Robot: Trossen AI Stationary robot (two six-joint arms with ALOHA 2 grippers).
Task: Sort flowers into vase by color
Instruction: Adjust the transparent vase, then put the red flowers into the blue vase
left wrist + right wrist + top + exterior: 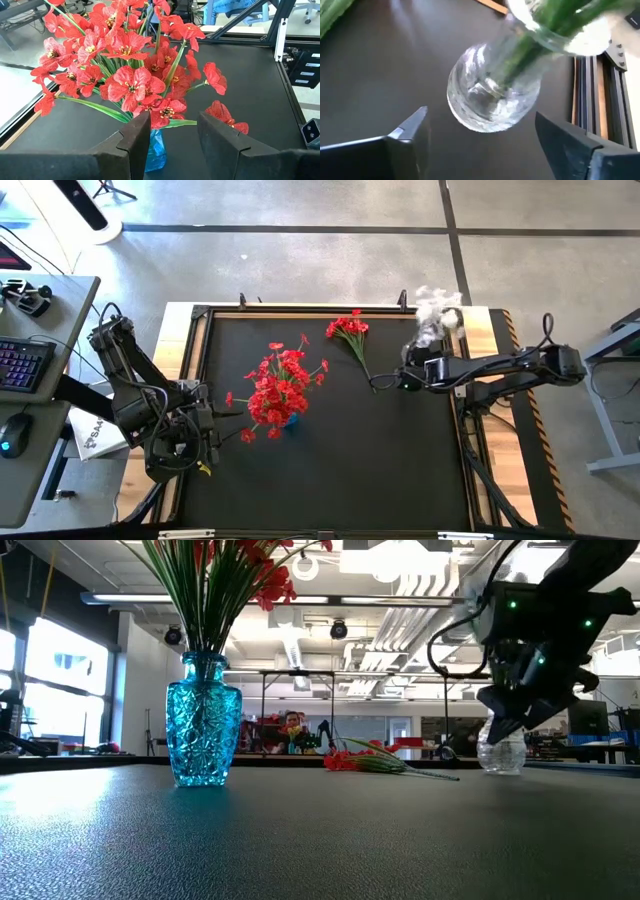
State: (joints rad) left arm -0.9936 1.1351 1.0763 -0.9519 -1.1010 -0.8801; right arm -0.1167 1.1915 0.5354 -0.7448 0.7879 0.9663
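I am holding the right gripper (388,380) over the far right part of the counter (330,470), just beside the clear vase (492,97) that is already carrying the white flowers (436,308); the right wrist view is showing its fingers (407,132) spread wide and holding nothing, with the vase standing ahead of the gap. One sprig of red flowers (348,330) is lying flat near the far edge, its stem running back toward the right gripper, which I judge is why the arm is parked there: the stem end looks like the easiest place to pinch. The blue vase (204,718) is standing left of centre, already crowded with red blossoms (130,85), so the loose red sprig seems to be the last one left to sort. I am keeping the left gripper (205,423) waiting at the left edge, pointed at that bunch, its fingers (135,145) apart and empty. There is plenty of bare mat between the two vases for carrying a stem across, but the clear vase is sitting close to the right frame rail (600,90), so I judge any swing on that side is needing care not to clip the glass.
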